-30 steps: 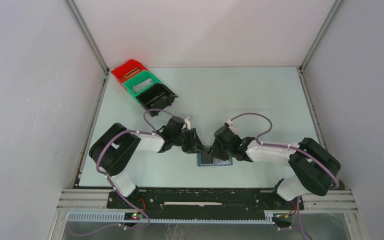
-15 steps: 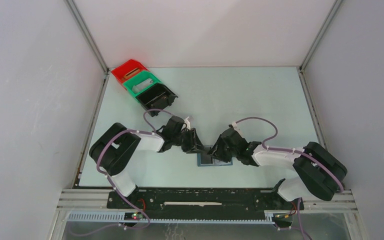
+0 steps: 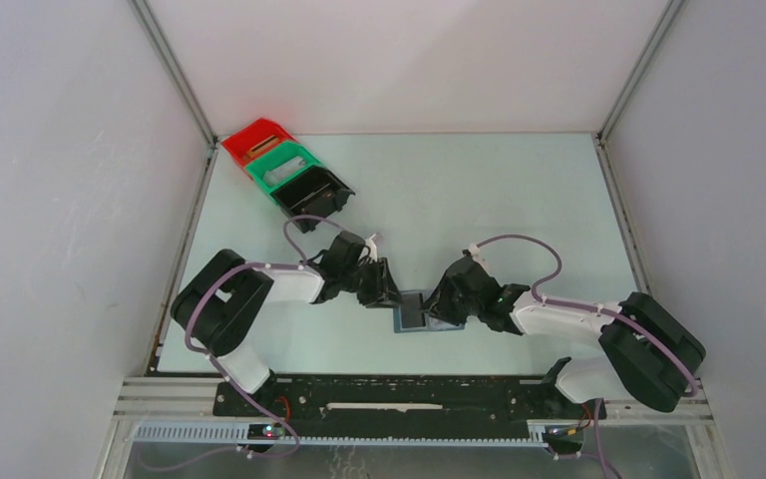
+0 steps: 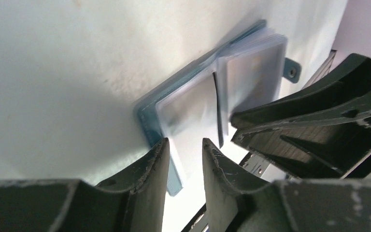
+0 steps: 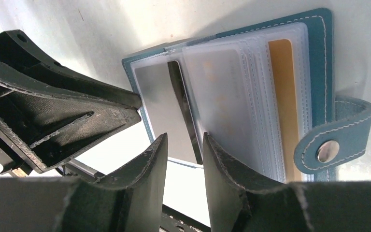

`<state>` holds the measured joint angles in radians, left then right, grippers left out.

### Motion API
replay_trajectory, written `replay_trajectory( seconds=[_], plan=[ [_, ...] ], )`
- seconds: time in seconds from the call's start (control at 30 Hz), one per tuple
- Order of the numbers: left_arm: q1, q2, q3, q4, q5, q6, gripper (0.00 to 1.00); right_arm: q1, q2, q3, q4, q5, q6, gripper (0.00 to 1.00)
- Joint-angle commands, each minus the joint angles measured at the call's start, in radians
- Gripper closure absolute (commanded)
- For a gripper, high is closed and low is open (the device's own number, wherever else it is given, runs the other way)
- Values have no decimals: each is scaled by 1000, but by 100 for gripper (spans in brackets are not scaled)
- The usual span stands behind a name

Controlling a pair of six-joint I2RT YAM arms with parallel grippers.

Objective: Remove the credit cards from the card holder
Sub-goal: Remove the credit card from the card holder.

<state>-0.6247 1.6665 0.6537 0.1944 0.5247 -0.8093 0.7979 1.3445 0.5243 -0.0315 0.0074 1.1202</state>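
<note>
Lying open and flat on the pale table, near its front edge: a blue-teal card holder with white stitching, clear plastic sleeves fanned across its inside, and a strap tab with a round metal snap stud jutting from one side. In the sleeve farthest from the tab, a silvery grey card; just beside it, at the fold, a dark, almost black card showing only as a narrow strip. Nearest the tab, an orange-yellow card behind several sleeve edges.
</note>
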Motion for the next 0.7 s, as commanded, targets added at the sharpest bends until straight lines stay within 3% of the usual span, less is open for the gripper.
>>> replay_trajectory(
  seconds=[0.0,0.27,0.67],
  plan=[
    [5,-58,-21,-170,-52,79,62,0,-31,-15,-96,48,-42,58],
    [-17,-169,63,-244,-37,104,61,-73,-205,-17,-184,85,-107,60],
    [-37,-125,89,-238,-32,96,61,-150,-191,-24,-183,17,-161,60]
  ],
)
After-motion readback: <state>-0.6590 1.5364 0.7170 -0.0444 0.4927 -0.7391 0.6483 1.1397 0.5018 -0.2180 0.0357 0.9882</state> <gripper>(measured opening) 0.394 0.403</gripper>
